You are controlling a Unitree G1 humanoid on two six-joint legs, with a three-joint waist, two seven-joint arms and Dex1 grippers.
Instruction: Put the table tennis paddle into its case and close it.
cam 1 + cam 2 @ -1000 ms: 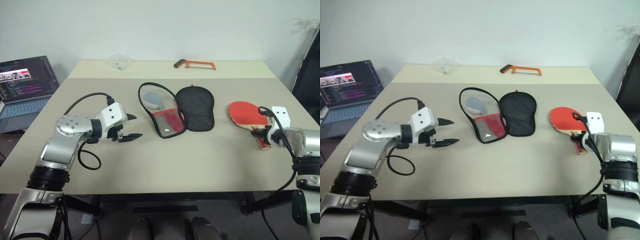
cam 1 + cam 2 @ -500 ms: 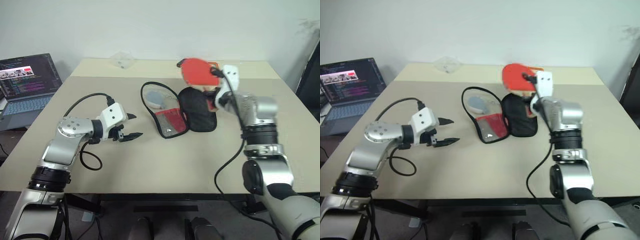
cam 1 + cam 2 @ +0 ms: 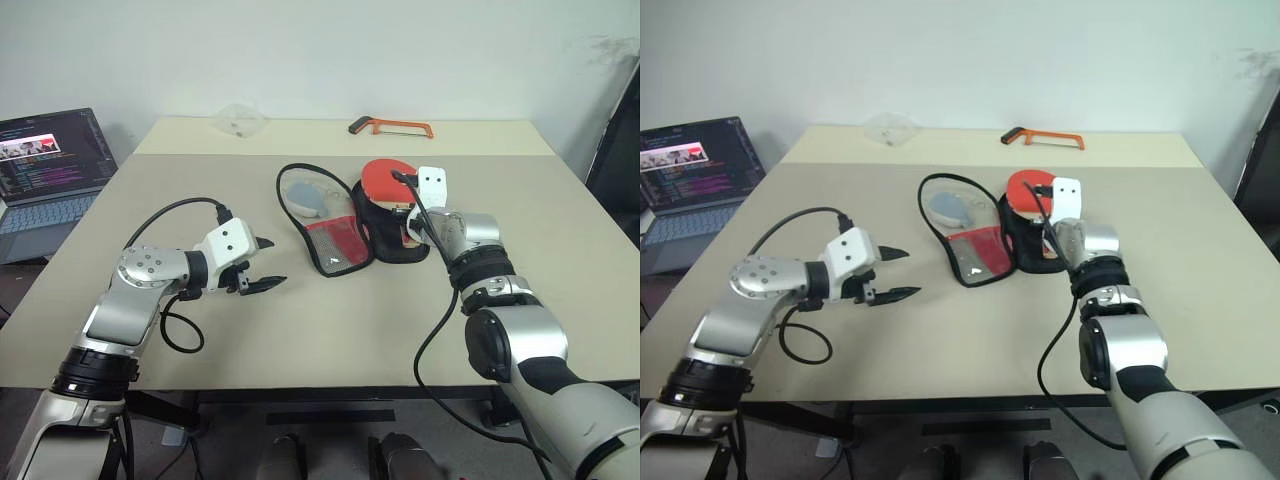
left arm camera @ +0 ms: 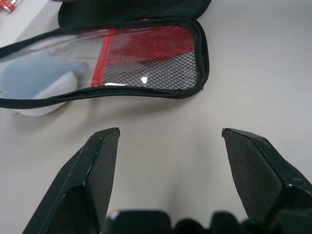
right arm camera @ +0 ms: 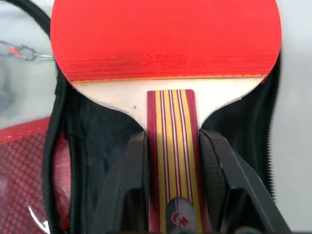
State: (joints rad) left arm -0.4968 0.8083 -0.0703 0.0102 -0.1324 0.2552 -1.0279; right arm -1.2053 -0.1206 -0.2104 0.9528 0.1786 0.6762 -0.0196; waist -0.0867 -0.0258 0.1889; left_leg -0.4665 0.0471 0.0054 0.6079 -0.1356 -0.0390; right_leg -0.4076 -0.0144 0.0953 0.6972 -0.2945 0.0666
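Fingers of the right gripper (image 5: 170, 190) are clenched on the striped wooden handle of the table tennis paddle (image 3: 381, 180), one black finger at each side, as the right wrist view shows. The red face is turned up and sits over the black half of the case (image 3: 392, 222), right of centre in the head views.

The case lies unzipped and spread flat on the tabletop (image 3: 330, 330), its red mesh half (image 3: 335, 243) with a clear pocket toward the left and its black half under the paddle.

The left gripper (image 3: 258, 268) hangs released, fingers well apart and holding nothing, in the left-centre of the head views, pointing toward the case's near edge.

To do this step well, I judge the blade should be lowered flat and centred inside the black trim, handle lined up with the narrow neck, before letting go; a skewed paddle would foul the zip. The left gripper could pin the mesh half against sliding.

Count: one paddle, one case, one orange hacksaw (image 3: 391, 127) at the far edge, one laptop (image 3: 50, 170) at the left.
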